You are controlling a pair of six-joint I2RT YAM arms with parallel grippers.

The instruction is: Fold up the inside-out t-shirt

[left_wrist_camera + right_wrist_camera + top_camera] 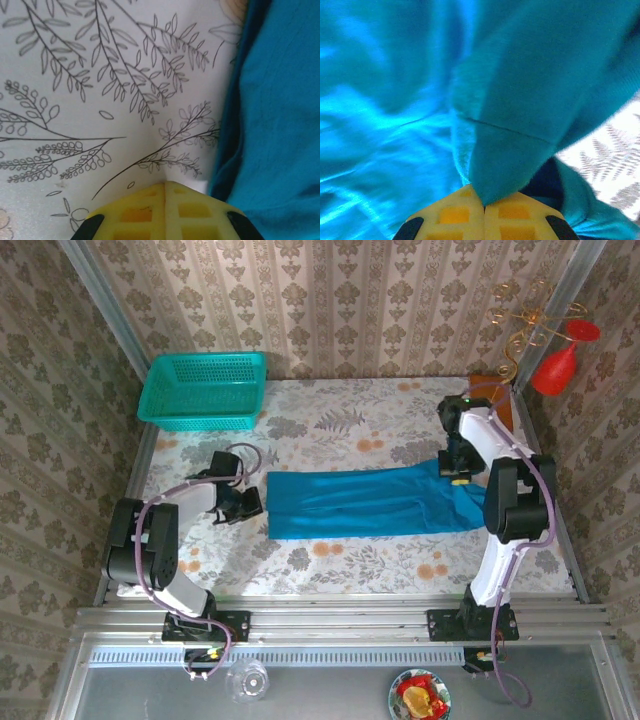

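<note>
Basket (203,390): turquoise mesh, in the far corner well beyond the left gripper (252,502); no part of the fold.
Left gripper (165,186): yellow fingertips pressed together with nothing between them, low over the flowered tabletop (100,150). The t-shirt (280,125) edge lies just to its right, apart from it.
T-shirt (360,502): teal, laid as a long band on the tabletop, running from just beside the left gripper across to the right gripper (458,474).
Right gripper (484,204): closed on a bunched fold at the t-shirt's end, with cloth draping off its tips.
Handling: appears light, thin and limp, so it will likely sag and crease rather than keep any shape.
Hold: hems and corners look best, and the free edge just right of the left gripper would suit a pinch.
</note>
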